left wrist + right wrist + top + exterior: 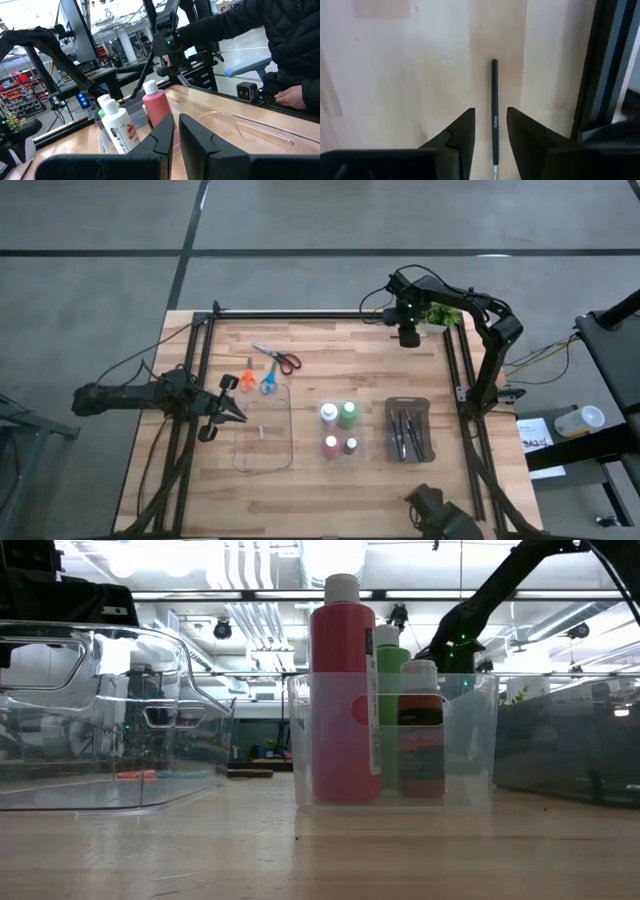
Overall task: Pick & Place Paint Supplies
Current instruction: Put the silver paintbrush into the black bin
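Clear bin [337, 448] near centre of surface [300, 490]: four paint bottles [339, 430]. Dark tray [408, 402] at 3 o'clock of it: brushes [406, 432]. Left hand [234, 409] at 9 o'clock, fingers narrow gap, empty, beside clear tray [263, 465]. Scissors [270, 365] at 12 o'clock of tray. Far, right hand [490, 131] fingers apart, straddling paintbrush [494, 95] lying flat, no contact visible.
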Action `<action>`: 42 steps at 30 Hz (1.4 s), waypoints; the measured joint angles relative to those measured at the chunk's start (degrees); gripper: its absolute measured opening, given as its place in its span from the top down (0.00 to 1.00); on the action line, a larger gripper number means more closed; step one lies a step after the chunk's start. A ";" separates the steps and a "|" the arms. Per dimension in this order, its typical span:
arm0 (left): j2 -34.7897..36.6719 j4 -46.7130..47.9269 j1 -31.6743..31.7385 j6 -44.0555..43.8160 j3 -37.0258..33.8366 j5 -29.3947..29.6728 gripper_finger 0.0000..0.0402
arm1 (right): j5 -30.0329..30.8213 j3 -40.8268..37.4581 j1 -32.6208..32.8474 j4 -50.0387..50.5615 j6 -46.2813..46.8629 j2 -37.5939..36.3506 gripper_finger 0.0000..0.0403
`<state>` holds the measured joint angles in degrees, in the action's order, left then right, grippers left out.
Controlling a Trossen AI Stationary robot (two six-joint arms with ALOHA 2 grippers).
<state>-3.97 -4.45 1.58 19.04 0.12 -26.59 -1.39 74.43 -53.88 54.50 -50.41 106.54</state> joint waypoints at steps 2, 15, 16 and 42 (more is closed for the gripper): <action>0.00 0.02 -0.02 -0.01 0.00 0.02 0.91 | -0.06 -0.02 0.02 -0.28 -2.01 0.02 0.73; 0.00 0.02 -0.01 -0.01 -0.01 0.01 0.91 | -0.11 -1.76 0.00 -7.20 -3.82 0.09 0.73; 0.00 0.00 -0.01 -0.01 -0.02 0.01 0.91 | -0.10 -2.31 0.00 -7.40 -3.84 0.11 0.73; 0.00 0.02 -0.02 -0.01 0.00 0.00 0.91 | 5.77 -9.81 0.63 -16.89 -2.53 0.04 0.73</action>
<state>-3.97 -4.43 1.56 19.03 0.12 -26.59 4.38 64.62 -53.25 37.62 -52.94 106.59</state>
